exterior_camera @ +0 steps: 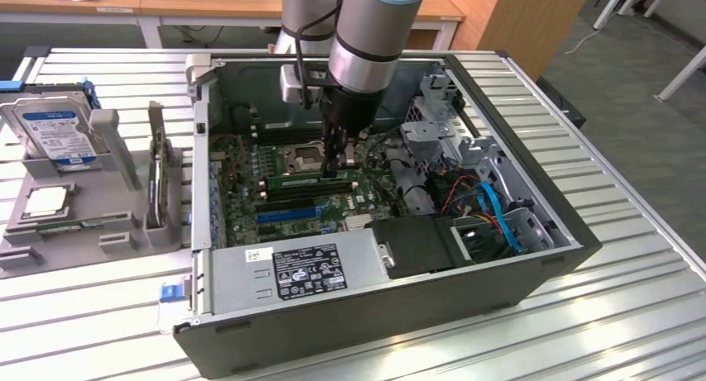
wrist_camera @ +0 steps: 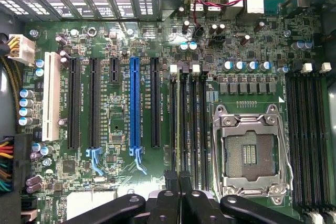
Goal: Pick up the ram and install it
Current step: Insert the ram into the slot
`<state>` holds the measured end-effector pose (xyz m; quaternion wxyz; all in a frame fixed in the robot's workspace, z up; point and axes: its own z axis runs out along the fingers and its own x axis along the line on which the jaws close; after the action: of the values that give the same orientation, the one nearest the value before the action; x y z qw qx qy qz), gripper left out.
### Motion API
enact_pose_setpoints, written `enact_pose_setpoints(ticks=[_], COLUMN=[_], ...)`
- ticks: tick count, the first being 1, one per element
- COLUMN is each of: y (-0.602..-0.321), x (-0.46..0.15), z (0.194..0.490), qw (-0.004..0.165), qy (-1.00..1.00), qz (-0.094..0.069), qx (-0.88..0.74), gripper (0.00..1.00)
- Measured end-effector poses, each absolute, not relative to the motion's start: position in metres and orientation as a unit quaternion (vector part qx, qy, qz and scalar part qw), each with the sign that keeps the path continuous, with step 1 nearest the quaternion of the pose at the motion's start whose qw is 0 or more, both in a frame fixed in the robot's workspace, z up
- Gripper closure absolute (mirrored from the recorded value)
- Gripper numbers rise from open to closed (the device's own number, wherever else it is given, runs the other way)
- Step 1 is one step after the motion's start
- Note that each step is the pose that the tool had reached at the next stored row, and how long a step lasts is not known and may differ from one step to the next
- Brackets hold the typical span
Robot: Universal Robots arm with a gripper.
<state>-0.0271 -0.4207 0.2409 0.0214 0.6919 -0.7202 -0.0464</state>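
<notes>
A slatted metal table (exterior_camera: 629,265) was seen carrying an open computer case (exterior_camera: 364,323) laid on its side. The robot arm (exterior_camera: 369,34) was seen reaching down into the case from above. Toward the exterior view's left, a grey holder (exterior_camera: 66,228) was set on the table just beside the case, with a hard drive (exterior_camera: 50,133) stood upright in it. A power supply (exterior_camera: 298,269) was mounted along the case's near wall. The motherboard (wrist_camera: 252,40) was exposed on the case floor, and an open CPU socket (wrist_camera: 249,153) was fixed to it. The ram (exterior_camera: 312,181) was found on edge among the memory slots (wrist_camera: 189,124), just beside the socket and between it and the blue expansion slot (wrist_camera: 135,108). The gripper (wrist_camera: 179,182) was positioned directly over the ram, with its fingers clenched together. Whether the stick's top edge was pinched or merely touched could not be told.
</notes>
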Motion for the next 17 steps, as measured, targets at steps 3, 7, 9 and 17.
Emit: enact_pose_setpoints(ticks=[3, 7, 9, 17], y=[-0.4207, -0.4207, -0.4207, -0.4207], x=[-0.0278, -0.0288, -0.0289, -0.029], z=[0.2406, 0.2395, 0.2395, 0.239], qw=[0.021, 0.021, 0.021, 0.021], qy=[-0.72, -0.721, -0.721, -0.721], qz=[-0.046, -0.046, -0.046, -0.046], qx=[0.692, 0.691, 0.692, 0.691], gripper=[0.89, 0.89, 0.89, 0.89])
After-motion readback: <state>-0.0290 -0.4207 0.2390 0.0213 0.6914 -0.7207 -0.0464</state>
